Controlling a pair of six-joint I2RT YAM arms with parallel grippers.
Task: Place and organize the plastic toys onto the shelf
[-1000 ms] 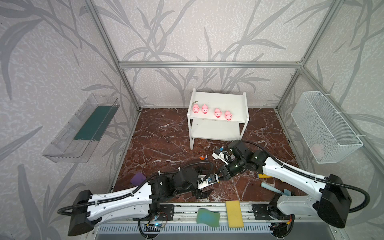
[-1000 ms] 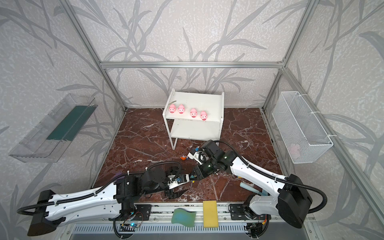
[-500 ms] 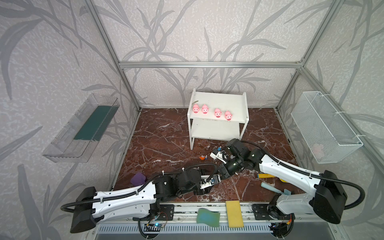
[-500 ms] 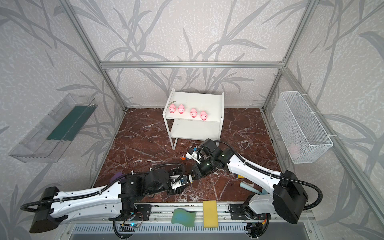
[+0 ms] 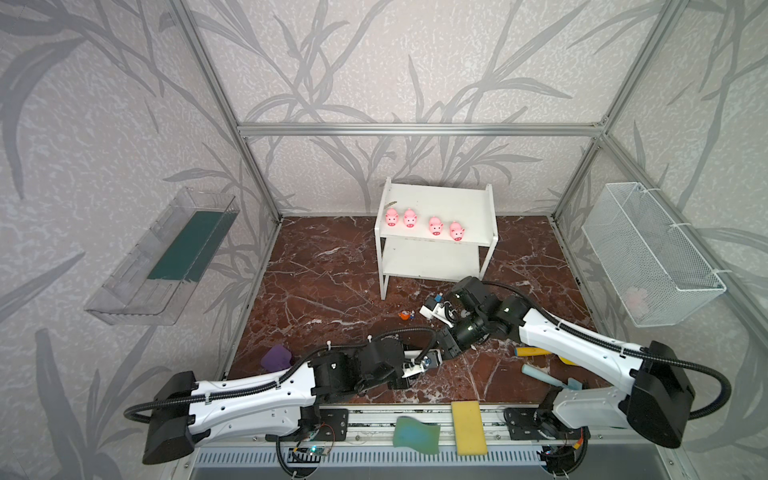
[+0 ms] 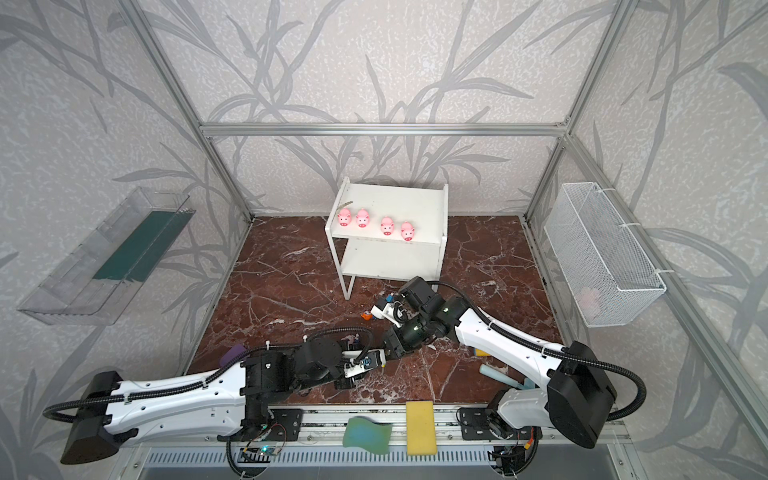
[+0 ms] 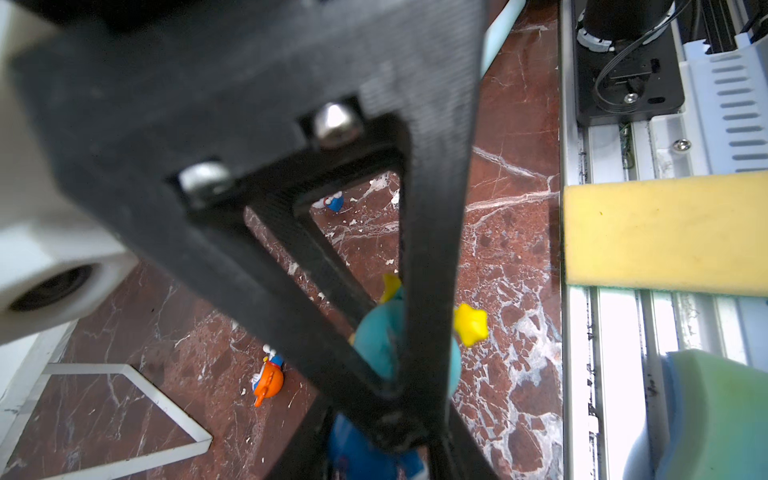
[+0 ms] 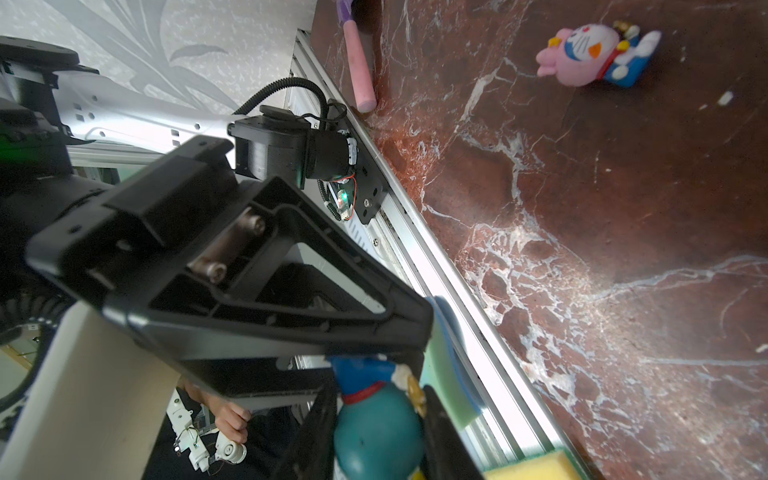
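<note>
**Your work cell: papered walls, marble floor**

You are looking into a small booth. Its walls (image 5: 395, 62) carry pale grey paper printed with darker grey leaf sprays, on the back and on both sides. Silver aluminium bars (image 5: 415, 129) frame the corners and run across the back wall. The floor (image 5: 332, 266) is glossy red-brown marble veined in white. On the left-hand wall in both top views hangs a clear plastic tray (image 5: 137, 293) with a dark green sheet (image 5: 187, 245) lying in it. On the right-hand wall hangs a white wire mesh basket (image 5: 648, 257). A slotted aluminium rail (image 5: 370, 415) closes the near edge. Your light is even and soft, with a faint sheen on the marble.
</note>
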